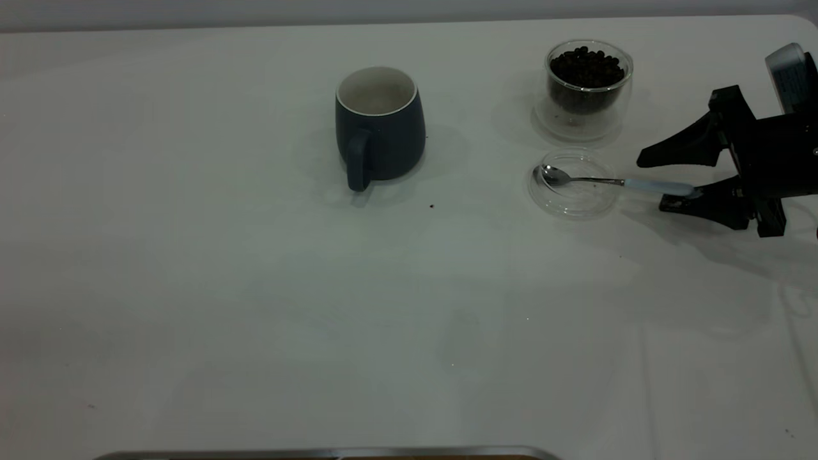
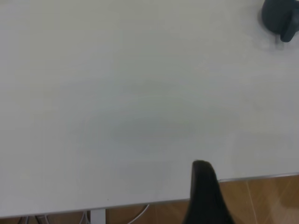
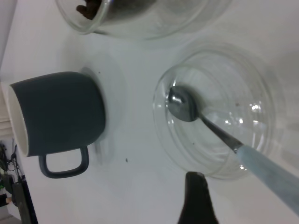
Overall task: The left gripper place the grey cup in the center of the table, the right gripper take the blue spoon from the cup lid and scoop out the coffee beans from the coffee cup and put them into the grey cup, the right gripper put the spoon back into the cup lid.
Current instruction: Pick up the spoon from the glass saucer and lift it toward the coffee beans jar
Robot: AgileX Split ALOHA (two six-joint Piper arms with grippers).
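Note:
The grey cup (image 1: 381,124) stands upright near the table's middle, handle toward the front; it also shows in the left wrist view (image 2: 278,16) and the right wrist view (image 3: 58,112). The coffee cup (image 1: 588,86) with coffee beans (image 1: 586,67) stands at the back right. In front of it lies the cup lid (image 1: 572,201) with the blue spoon (image 1: 613,182), its bowl in the lid and its handle pointing right. My right gripper (image 1: 652,183) is open, its fingers on either side of the handle's end. My left gripper is out of the exterior view; one of its fingers (image 2: 203,186) shows over the table's edge.
The white table (image 1: 255,287) has a few dark specks, one (image 1: 431,206) just in front of the grey cup. A metal strip (image 1: 332,453) runs along the front edge. In the left wrist view, wooden floor (image 2: 261,200) shows beyond the table's edge.

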